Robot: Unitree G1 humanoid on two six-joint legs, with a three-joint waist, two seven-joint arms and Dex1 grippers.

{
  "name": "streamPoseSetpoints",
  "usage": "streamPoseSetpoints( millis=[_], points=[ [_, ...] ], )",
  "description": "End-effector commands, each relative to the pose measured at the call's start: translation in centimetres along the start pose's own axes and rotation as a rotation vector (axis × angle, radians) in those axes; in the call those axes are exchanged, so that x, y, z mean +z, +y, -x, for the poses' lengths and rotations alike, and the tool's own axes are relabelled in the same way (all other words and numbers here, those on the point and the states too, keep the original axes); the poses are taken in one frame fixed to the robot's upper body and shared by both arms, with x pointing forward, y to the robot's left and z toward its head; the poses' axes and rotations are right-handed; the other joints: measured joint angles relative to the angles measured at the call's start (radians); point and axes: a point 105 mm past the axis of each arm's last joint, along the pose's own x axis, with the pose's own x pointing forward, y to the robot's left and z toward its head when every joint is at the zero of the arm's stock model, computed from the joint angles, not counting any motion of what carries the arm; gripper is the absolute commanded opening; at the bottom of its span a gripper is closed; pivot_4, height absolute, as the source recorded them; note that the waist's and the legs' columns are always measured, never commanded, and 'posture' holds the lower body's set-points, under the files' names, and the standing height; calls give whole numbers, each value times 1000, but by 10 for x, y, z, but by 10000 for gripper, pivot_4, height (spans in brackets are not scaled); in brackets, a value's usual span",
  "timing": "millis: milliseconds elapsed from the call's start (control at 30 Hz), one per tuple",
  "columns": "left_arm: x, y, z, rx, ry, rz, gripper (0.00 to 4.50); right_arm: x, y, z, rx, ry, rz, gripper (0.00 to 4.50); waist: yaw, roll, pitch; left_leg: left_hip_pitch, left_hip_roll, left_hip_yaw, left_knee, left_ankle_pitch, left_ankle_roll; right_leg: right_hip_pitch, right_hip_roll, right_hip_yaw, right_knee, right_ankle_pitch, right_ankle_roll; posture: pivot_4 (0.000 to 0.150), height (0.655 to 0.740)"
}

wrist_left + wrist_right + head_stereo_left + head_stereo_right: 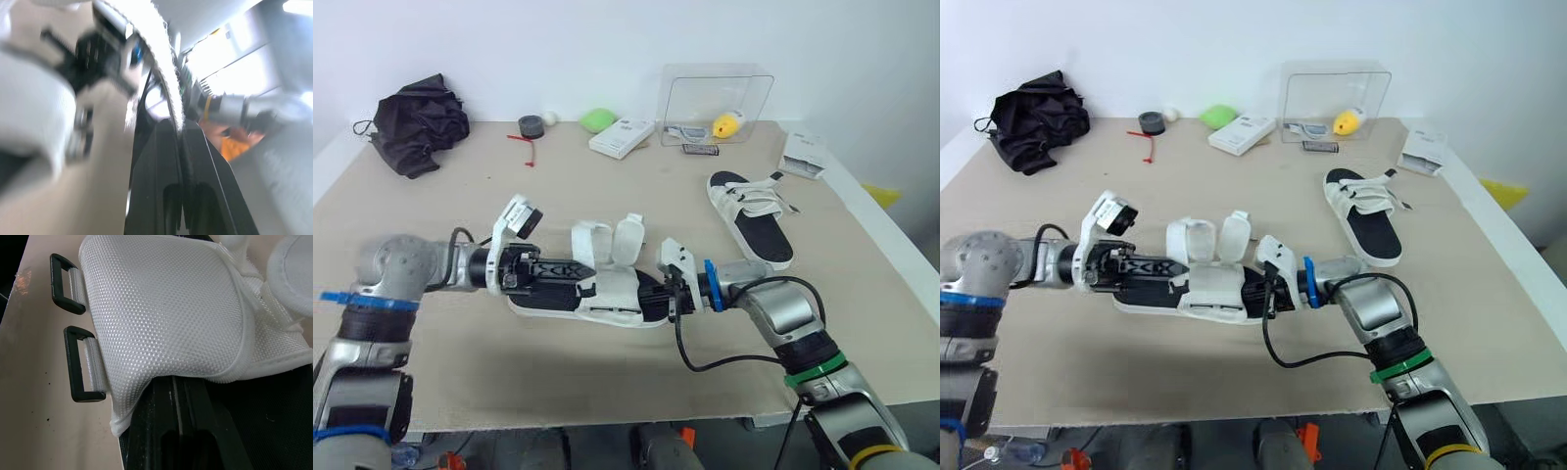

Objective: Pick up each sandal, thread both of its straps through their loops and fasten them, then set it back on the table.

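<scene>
White mesh over a black sole: the near sandal (607, 294) lies on the table (558, 372) stretched between our two grippers. Its long axis runs straight from one set of jaws to the other. Our left gripper (576, 272) points in well above the footbed from one end and our right gripper (651, 296) comes in from the opposite end. Both touch the sandal, so neither is the nearer.

Our left jaws are closed, and in the left wrist view a white textured strap (164, 73) runs down into the seam between them. We judge that they are pinching it, though that view is blurred. Our right jaws are also pressed together, their tips tucked under the mesh side panel (161, 313). We cannot tell whether they pinch anything there.

The two straps (592, 240) stand upright and unfastened just ahead of the left fingertips, along one side of the sole. The two black loops (83, 364) hang empty from the mesh panel on the opposite side, just beside our right fingers. Each strap must therefore cross the footbed at right angles to the line of both jaws. We judge the left arm better placed to carry it over, with the right steadying the sole.

The far sandal (751, 217) lies well beyond the right gripper, its straps lying across it.
</scene>
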Motion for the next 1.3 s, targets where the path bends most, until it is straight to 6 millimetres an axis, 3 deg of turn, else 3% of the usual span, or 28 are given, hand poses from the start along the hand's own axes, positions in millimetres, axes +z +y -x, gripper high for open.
streamPoseSetpoints(
  millis=[33,200,467,667,1000,1300],
  points=[
    [8,16,-2,32,38,-13,81,-18,-4,-4,-33,56,-54,0,1,0,0,0,0,0,0,0,0,0,1,0,1,0,0,1500,7400],
    [7,31,-5,45,102,-14,81,-18,-3,-4,-41,48,-59,0,1,0,0,0,0,-4,0,0,0,-1,3,0,1,1,-3,1500,7400],
    [-2,39,-21,22,189,-60,81,-20,-2,-3,-53,39,-71,0,1,0,0,-1,1,-5,0,0,0,-1,4,0,2,0,-4,1500,7400],
    [-7,46,-19,56,215,-101,81,-19,-1,-5,-53,33,-73,0,1,0,0,-1,0,-5,0,0,0,-1,4,0,2,0,-3,1500,7400],
    [-4,29,-29,-17,186,-110,81,-18,-2,-7,-53,32,-70,0,1,0,0,0,1,-5,1,0,0,-1,5,0,4,0,-4,1500,7400],
    [-17,34,-25,22,228,-109,81,-19,0,-7,-51,31,-72,0,1,0,0,0,2,-7,2,0,0,-2,7,0,9,-1,-5,1500,7400]
  ],
)
